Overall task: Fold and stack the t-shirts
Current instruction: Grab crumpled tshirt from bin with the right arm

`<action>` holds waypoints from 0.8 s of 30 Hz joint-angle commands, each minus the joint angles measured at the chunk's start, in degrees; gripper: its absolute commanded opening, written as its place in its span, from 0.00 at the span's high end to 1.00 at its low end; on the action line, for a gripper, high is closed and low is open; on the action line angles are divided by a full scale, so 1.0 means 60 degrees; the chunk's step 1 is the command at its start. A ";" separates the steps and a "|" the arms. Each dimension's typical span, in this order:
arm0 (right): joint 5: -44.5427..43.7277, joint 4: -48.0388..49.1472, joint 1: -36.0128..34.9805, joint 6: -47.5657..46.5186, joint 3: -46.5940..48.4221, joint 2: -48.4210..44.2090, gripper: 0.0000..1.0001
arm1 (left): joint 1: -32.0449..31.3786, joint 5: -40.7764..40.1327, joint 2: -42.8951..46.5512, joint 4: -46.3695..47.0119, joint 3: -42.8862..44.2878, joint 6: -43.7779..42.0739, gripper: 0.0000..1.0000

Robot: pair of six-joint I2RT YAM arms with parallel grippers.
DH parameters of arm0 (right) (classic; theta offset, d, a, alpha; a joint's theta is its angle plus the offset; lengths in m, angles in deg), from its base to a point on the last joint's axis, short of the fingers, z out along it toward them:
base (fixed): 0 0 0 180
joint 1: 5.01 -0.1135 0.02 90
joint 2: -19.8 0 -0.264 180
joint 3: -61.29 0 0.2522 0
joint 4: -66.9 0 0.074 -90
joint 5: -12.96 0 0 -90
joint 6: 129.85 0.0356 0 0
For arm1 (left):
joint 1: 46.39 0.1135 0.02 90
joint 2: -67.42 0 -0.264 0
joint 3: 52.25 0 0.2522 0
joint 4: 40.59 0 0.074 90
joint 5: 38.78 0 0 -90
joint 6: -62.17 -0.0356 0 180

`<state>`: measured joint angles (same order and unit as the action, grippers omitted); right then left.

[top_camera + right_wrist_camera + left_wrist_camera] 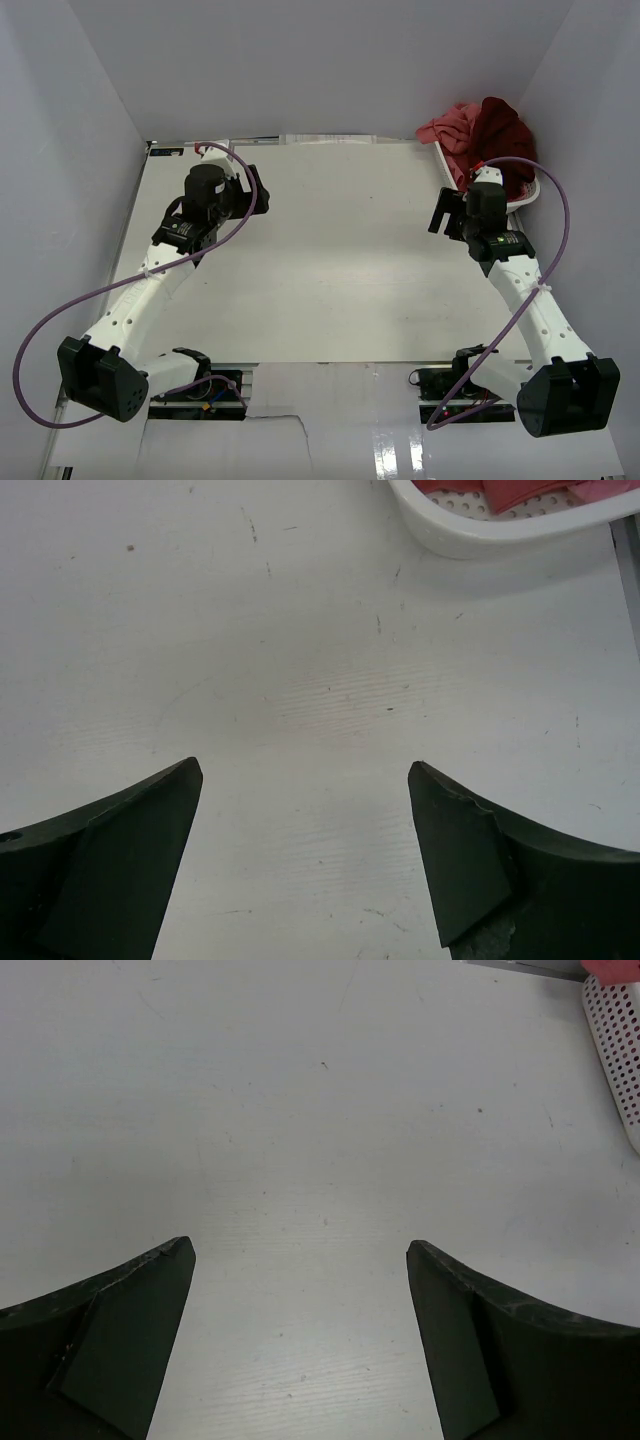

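Two t-shirts (480, 128) — maroon shirt (503, 125), coral pink shirt (450, 130) — bunched in basket (528, 195) just ahead of right gripper (303, 768), well apart from left gripper (300, 1245). Both grippers wide apart, empty. Fetch step not begun — next, right gripper must reach in and pinch one.

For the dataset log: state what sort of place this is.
Likely a robotics lab test cell: a white table boxed by plain white walls, a left arm and right arm bolted at its near edge, and a white plastic basket holding t-shirts.
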<state>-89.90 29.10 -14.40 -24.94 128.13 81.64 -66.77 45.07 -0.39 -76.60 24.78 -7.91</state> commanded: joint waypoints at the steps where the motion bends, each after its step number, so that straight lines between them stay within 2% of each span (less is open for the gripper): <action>1: 0.0035 0.0445 0.0027 -0.0128 0.0192 -0.0127 0.10 | -0.0002 0.0030 0.0286 0.0089 0.0047 -0.0127 0.02; 7: 0.0137 0.0840 0.0027 -0.0084 -0.0041 -0.0419 0.10 | -0.0002 0.0030 0.0228 0.0147 0.0061 -0.0258 0.02; 10: -0.0257 0.1732 0.0012 0.0019 -0.0525 -0.0697 0.10 | -0.0002 -0.0073 0.0154 0.0089 0.0135 -0.0288 0.02; 13: -0.0463 0.2599 0.0027 -0.0566 -0.0849 -0.0655 0.10 | -0.0002 -0.0131 0.0198 0.0088 0.0135 -0.0244 0.02; 16: -0.1106 0.1972 0.0099 -0.0728 0.0421 0.0689 0.10 | -0.0002 -0.0147 0.0184 0.0306 -0.0055 -0.0127 0.02; 17: -0.1282 0.1302 0.0100 -0.0728 0.1499 0.1709 0.09 | -0.0016 0.0100 0.0169 0.0424 -0.0201 -0.0214 0.02; 19: -0.1386 0.0800 0.0100 -0.0743 0.2603 0.2768 0.06 | -0.0016 0.0322 0.0082 0.0425 -0.0261 -0.0433 0.02; 21: -0.1518 0.0491 0.0100 -0.0743 0.3962 0.4084 0.05 | -0.0002 0.0337 -0.0036 0.0120 -0.0159 -0.0609 0.02; 24: -0.2480 0.0460 0.0100 -0.0787 0.5399 0.5451 0.04 | -0.0002 0.0060 0.0183 0.0132 -0.0231 -0.0596 0.02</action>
<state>-98.25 33.78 -14.03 -28.50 153.18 109.77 -66.77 45.72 -0.98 -75.83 23.77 -10.40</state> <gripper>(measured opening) 0.960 0.979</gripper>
